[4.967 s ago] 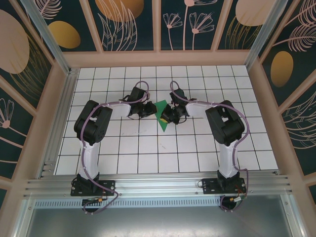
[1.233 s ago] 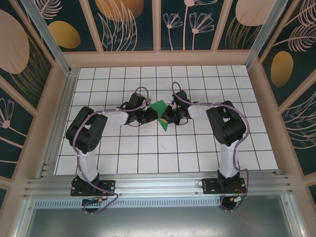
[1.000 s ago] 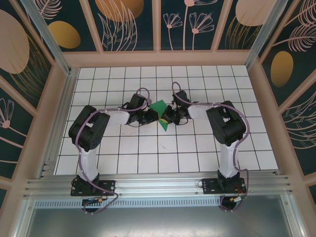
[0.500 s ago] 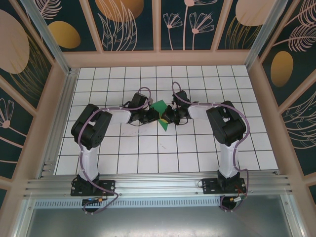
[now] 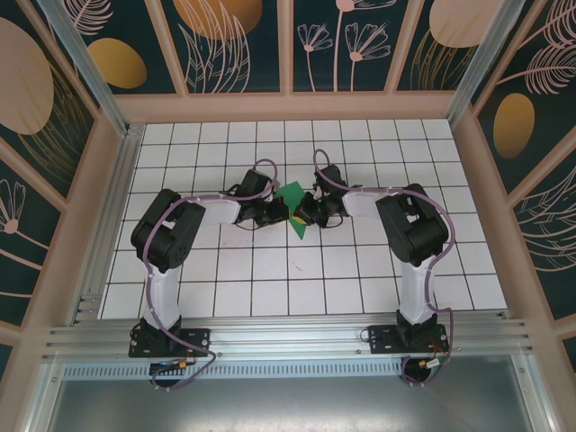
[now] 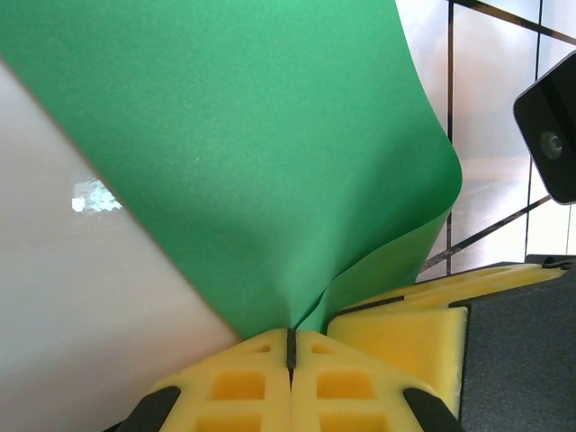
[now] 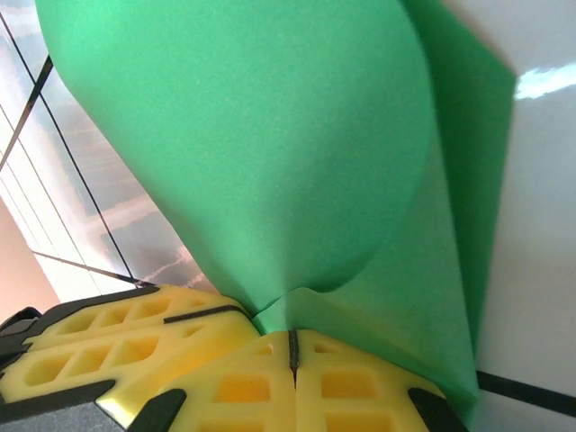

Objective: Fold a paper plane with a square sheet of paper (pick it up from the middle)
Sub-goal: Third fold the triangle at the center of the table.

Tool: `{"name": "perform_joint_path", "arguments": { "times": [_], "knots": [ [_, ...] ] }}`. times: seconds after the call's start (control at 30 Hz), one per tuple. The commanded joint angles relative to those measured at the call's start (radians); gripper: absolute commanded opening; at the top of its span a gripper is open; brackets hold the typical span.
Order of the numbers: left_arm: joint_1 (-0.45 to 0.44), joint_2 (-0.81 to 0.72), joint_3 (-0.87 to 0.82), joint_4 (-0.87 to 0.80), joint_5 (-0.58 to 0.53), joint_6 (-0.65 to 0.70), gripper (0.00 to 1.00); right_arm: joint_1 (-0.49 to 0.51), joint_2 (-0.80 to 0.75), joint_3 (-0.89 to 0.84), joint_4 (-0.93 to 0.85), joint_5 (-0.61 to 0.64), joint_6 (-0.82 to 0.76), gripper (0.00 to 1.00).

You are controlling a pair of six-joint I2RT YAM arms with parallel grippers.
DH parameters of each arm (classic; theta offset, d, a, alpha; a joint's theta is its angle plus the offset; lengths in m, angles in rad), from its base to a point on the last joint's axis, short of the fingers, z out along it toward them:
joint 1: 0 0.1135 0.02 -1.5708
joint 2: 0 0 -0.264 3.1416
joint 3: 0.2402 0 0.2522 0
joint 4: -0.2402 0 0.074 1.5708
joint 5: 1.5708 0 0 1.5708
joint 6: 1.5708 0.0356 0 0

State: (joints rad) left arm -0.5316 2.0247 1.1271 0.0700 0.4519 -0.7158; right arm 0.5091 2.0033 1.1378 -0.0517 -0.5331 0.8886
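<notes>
The green sheet of paper (image 5: 292, 202) is at the middle of the white tiled table (image 5: 270, 270), caught between the two arms that reach in toward each other. From above it is a folded, tapering shape. Its broad end lies toward the far wall and its narrow tip points toward the near edge and the arm bases, leaning slightly right, so the long axis runs far-to-near across the tiles. The part toward the tip looks a darker green than the broad end.

The left end effector (image 5: 275, 212) meets the sheet on its left side and the right end effector (image 5: 306, 212) on its right side, the two just beside each other with the paper between them. In the left wrist view the yellow fingers (image 6: 261, 358) are pressed together with only a thin seam between them, and the paper is pinched in that seam. The sheet fans away from the grip and curls over at its right side, just beside another yellow pad. In the right wrist view the yellow fingers (image 7: 333, 362) are likewise closed on a pinch of paper, which bulges above the grip in a smooth curve, with a flatter layer behind it on the right. Whether the sheet touches the table cannot be told
</notes>
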Motion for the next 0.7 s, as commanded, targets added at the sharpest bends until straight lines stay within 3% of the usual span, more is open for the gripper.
{"name": "perform_joint_path", "arguments": {
  "times": [0.0, 0.67],
  "knots": [
    [-0.002, 0.041, 0.014, -0.08, -0.093, 0.041, 0.0, -0.006, -0.034, -0.011, -0.033, -0.028, -0.039, 0.0],
    [-0.003, 0.053, 0.017, -0.106, -0.141, 0.053, 0.0, -0.004, -0.168, -0.169, -0.023, -0.099, -0.147, 0.01]
  ]
}}
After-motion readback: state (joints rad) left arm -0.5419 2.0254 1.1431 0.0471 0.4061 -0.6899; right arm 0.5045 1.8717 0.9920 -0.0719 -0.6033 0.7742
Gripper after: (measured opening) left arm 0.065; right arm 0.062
